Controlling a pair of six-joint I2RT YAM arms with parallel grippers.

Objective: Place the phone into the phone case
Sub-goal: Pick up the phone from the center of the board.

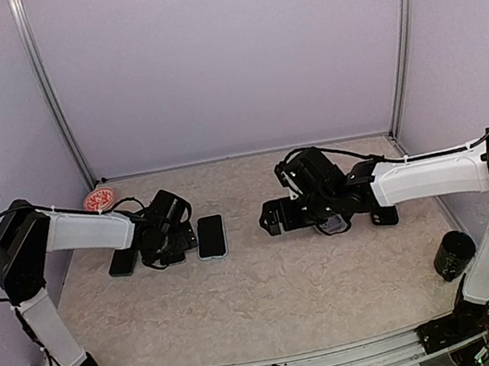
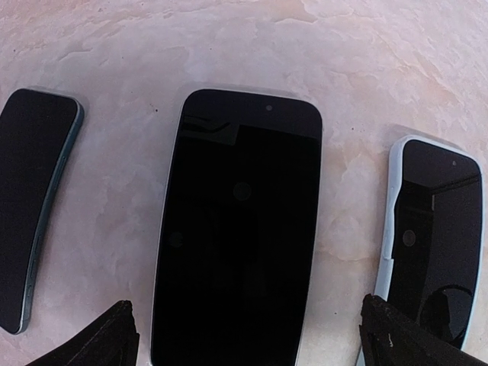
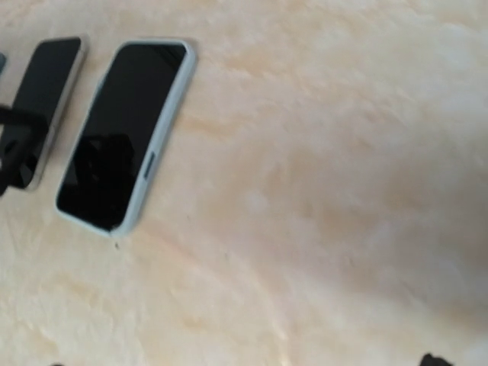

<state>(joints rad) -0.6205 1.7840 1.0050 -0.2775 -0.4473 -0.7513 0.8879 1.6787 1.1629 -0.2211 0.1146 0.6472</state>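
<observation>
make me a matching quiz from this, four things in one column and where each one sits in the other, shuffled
Things:
1 red disc
2 black cup
3 white-edged phone
4 left gripper

Places:
a over the middle phone
b far left corner
c near the right edge of the table
d rightmost of the three phones in the top view

Pairs: 1-b, 2-c, 3-d, 4-a

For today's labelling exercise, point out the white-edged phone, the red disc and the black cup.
white-edged phone (image 2: 435,221): left wrist view, on its screen.
red disc (image 1: 99,200): top external view, on its middle.
black cup (image 1: 453,256): top external view, on its side wall.
</observation>
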